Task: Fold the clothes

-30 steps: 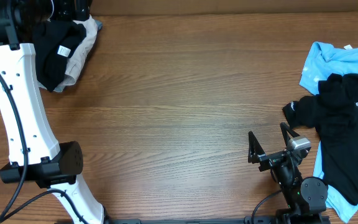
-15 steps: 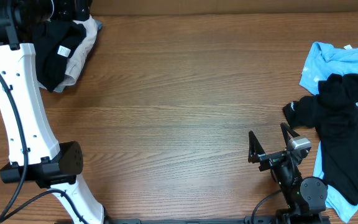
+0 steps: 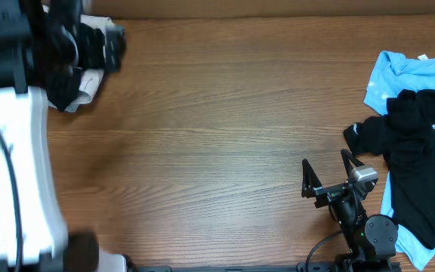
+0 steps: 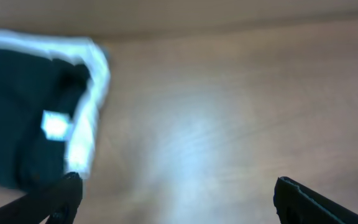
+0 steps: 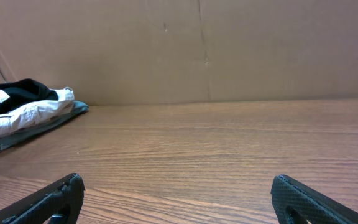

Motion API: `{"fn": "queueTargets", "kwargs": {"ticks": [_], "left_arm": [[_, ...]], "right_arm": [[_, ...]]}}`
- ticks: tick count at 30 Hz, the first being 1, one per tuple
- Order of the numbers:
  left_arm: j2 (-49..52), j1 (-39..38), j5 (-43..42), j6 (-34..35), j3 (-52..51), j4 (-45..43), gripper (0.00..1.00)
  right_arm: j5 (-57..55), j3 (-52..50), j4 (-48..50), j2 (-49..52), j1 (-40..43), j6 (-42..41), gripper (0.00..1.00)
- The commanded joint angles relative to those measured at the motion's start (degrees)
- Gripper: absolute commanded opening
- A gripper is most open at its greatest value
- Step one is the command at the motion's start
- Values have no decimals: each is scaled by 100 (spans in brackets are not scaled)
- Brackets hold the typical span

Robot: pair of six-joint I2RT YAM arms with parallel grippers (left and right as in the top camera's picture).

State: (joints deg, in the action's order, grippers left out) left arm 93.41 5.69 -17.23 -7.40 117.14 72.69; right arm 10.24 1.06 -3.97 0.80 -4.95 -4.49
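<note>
- Clothes waiting to be folded lie at the right edge of the table (image 3: 217, 113). A black shirt (image 3: 410, 159) with white lettering is draped across a light blue shirt (image 3: 399, 68). A folded pile (image 3: 81, 64) of black and white cloth sits in the far left corner.
- I judge both shirts to be light, soft and limp. They will sag and bunch when lifted, and may slide on the smooth wood. They are not fragile, but a careless pinch could catch two layers at once.
- The black shirt is on top, so I would take it first. I would grip it at a hem corner or a shoulder seam, or at the sleeve that reaches toward me, so it hangs flat.
- My right gripper (image 3: 325, 160) has its jaws spread wide and holds nothing. It sits well above bare wood, near the black sleeve but not touching it.
- My left gripper (image 4: 178, 182) is also spread wide, with nothing between its fingers. It is high above the table, clear of the folded pile. That view is blurred, but no finger brushes the cloth.
</note>
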Motion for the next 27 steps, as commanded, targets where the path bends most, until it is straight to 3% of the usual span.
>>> {"fn": "queueTargets", "kwargs": {"ticks": [1, 5, 9, 21, 27], "left_arm": [[-1255, -175, -17, 57, -1290, 13, 100], [-2553, -256, 407, -31, -2999, 33, 100], [-3884, -249, 555, -26, -4592, -557, 100], [-7816, -586, 79, 326, -9272, -5219, 100], [-8725, -638, 138, 378, -10480, -6376, 100]], "right_arm": [[-31, -61, 39, -63, 9, -37, 100], [-31, -61, 39, -63, 9, -39, 100], [-31, -61, 39, -63, 9, -37, 100], [-31, -61, 39, -63, 9, -37, 100], [-31, -61, 39, -63, 9, -37, 100]]}}
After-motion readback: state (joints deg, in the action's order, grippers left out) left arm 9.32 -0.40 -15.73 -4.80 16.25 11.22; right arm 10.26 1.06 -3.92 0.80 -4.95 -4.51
